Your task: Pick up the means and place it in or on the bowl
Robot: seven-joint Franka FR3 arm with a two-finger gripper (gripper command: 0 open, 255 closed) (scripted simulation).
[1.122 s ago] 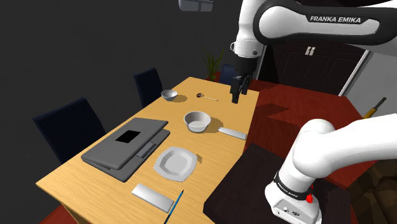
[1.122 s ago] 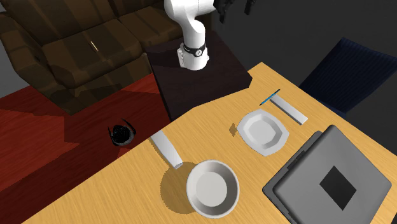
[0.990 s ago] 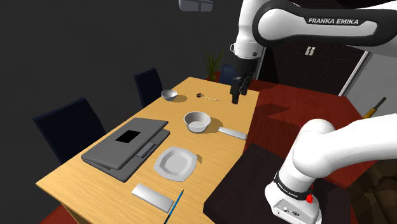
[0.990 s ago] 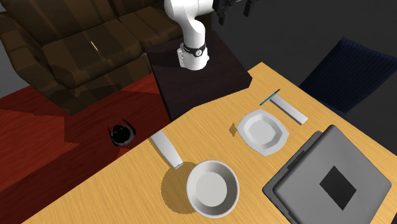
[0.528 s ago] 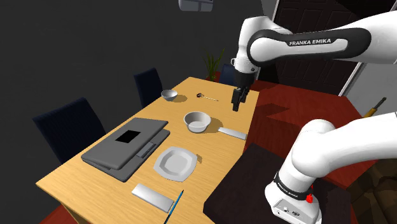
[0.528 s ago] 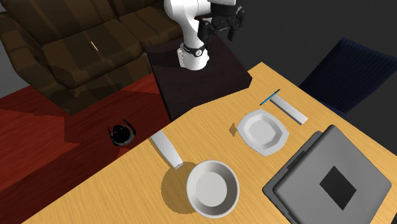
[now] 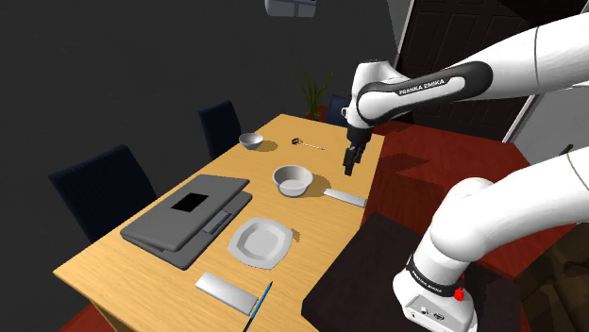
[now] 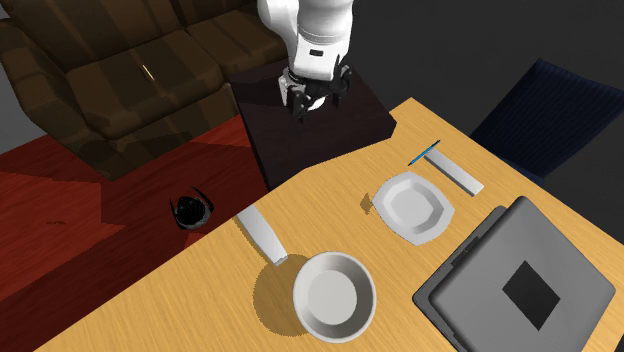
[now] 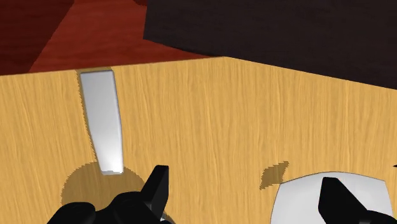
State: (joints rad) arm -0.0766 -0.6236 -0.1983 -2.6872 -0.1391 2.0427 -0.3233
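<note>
Wooden table (image 7: 142, 273) with a grey laptop (image 7: 189, 219), a white plate (image 7: 260, 240) and a grey bowl (image 7: 293, 179). A flat pale slab (image 9: 105, 127), probably the target, lies just beside the bowl at the shoulder view's right. The black gripper (image 7: 350, 162) hovers above with its fingers spread and empty. The slab lies outside one finger, its long axis pointing away.

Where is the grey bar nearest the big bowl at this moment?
In the shoulder view, the bar lies flat at the right edge of the table, just right of the big bowl and close to the gripper.
</note>
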